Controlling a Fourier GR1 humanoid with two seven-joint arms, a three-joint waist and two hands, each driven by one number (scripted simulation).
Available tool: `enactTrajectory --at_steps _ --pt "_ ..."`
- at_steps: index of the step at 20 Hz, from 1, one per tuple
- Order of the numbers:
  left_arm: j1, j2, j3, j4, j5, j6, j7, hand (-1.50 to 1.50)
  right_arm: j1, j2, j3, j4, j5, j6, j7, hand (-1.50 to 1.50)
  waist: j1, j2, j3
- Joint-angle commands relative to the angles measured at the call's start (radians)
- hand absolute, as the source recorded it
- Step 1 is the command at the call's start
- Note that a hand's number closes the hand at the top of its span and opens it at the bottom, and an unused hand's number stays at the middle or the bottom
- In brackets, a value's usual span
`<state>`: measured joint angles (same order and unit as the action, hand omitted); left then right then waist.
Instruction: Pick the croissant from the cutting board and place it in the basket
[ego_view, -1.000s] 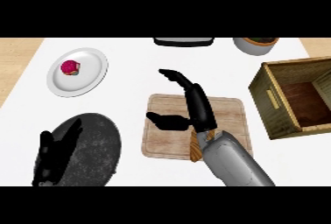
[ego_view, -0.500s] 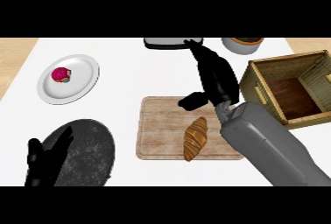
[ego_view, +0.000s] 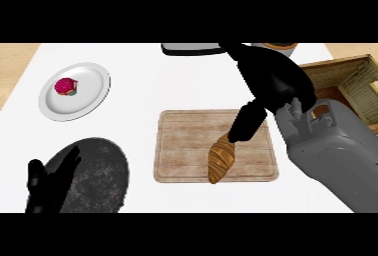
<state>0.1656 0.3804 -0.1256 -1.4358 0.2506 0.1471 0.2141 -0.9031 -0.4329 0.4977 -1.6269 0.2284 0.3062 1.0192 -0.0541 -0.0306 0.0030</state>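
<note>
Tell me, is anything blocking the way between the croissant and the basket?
Only the robot's own right hand and forearm show between them. The croissant lies on the cutting board, and the basket sits at the right edge. Nothing else visible stands on the counter in that stretch.

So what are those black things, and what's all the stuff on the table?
This picture is taken from the robot's head, looking straight down at a white counter. The black shapes are its hands on grey arms. The right hand reaches over a wooden cutting board, its thumb pointing down at the top end of a brown croissant lying there. It isn't holding the croissant yet. The left hand rests open at the bottom left, over a dark round plate. A white plate holds something pink. The wooden basket on the right is where the croissant should go.
</note>
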Motion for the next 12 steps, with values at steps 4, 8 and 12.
enactTrajectory --at_steps 4,8,12 --pt "0.014 -0.020 -0.012 0.011 0.003 -0.008 0.018 0.00 -0.045 -0.084 -0.027 -0.120 -0.226 0.231 0.295 -1.50 0.019 0.013 -0.006" --pt "-0.010 -0.036 -0.021 0.010 -0.007 0.005 0.043 0.00 -0.021 -0.140 -0.040 -0.242 -0.336 0.204 0.362 -1.50 0.012 0.013 -0.005" --pt "-0.018 -0.044 -0.026 0.033 -0.014 -0.015 0.033 0.00 0.055 -0.165 -0.012 -0.258 -0.318 0.126 0.335 -1.50 0.032 0.023 -0.004"
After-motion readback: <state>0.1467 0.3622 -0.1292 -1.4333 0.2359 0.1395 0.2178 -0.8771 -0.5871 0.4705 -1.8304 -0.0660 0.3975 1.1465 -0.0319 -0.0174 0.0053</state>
